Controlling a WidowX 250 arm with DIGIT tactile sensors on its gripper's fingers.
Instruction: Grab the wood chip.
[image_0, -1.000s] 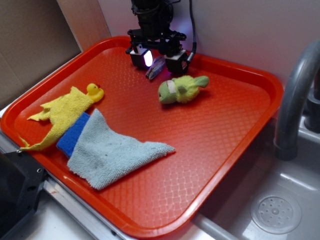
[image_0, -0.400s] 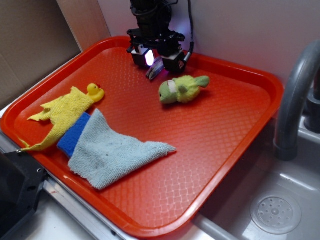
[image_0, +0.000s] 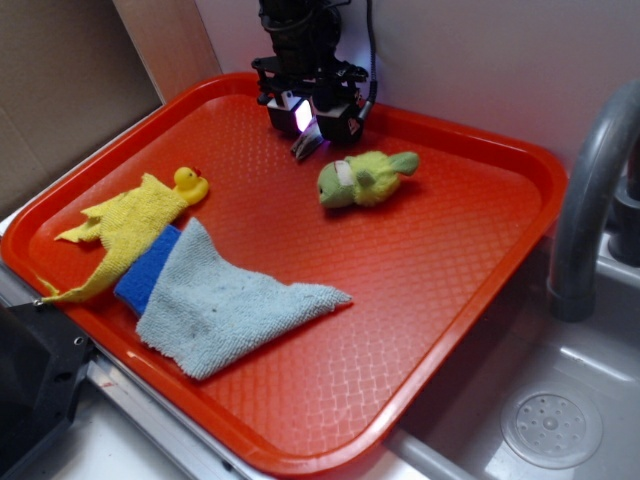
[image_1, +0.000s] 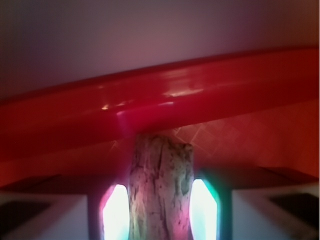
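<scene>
Wood chip (image_1: 161, 187) sits between the two fingers of the hand (image_0: 311, 117), which hangs at the top centre of the exterior view, over the far edge of the red tray (image_0: 470, 290). In the wrist view the rough grey-brown piece fills the gap between the glowing finger pads (image_1: 116, 212), with each pad pressed against a side of it, so the hand looks clenched on the chip. In the exterior view the lower tip of the chip pokes out beneath the fingers, at or just above the tray floor; whether it has left the surface cannot be told. By this reading the grab itself is made, and what may be left is only to raise the piece clear. The green plush toy (image_0: 365, 177) lies just to the lower right of the hand, apart from it. The yellow duck cloth (image_0: 135, 222), blue sponge (image_0: 145, 272) and grey rag (image_0: 225, 305) lie at the lower left, well apart.
</scene>
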